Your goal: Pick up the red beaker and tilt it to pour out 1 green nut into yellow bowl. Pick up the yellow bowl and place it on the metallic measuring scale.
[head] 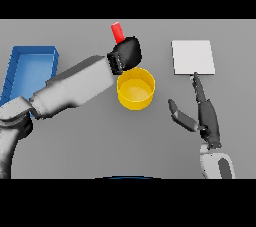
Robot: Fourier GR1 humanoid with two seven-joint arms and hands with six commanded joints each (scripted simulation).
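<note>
The left hand (127, 52) reaches in from the left side on its grey and white arm and is curled round the red beaker (117, 31), of which only the upper part shows, a small plain red cylinder poking up past the far side of the dark fingers and leaning slightly to the left. Just on the near side of that hand sits the yellow bowl (135, 88), a round, straight-walled tub of bright yellow with an open mouth and a paler yellow floor; its far rim lies right under the hand, and nothing lies inside it. To the right of the left hand, well apart, the metallic measuring scale (193, 57) shows as a flat pale square on the grey surface (90, 141). The right hand (206, 117) rests near the scale's near edge, fingers straight and spread, one fingertip reaching up to that edge. A blue tray (19, 71) lies far to the left.
</note>
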